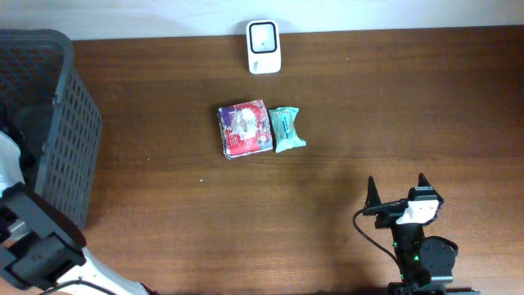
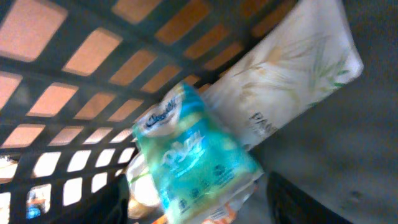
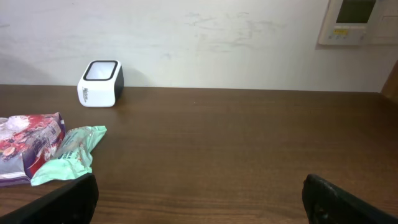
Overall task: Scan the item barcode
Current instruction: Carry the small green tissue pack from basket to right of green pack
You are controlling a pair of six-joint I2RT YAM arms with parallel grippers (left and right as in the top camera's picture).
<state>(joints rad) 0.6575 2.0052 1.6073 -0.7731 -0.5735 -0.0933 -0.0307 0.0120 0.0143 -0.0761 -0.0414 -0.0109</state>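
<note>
Currently your left gripper (image 2: 208, 210) is down inside the basket (image 1: 49, 123) at the left edge of the table (image 1: 180, 238). The teal tissue pack (image 2: 193, 162) lies just ahead of it, between its dark fingers (image 2: 298, 199); you cannot tell whether they pinch it. The pack's white lettering is too blurred to read. Behind it, a white packet (image 2: 292, 74) shows "PAS". Your right gripper (image 1: 396, 184) stands wide open at the near right, well apart from the scanner (image 1: 264, 47) at the far edge.
</note>
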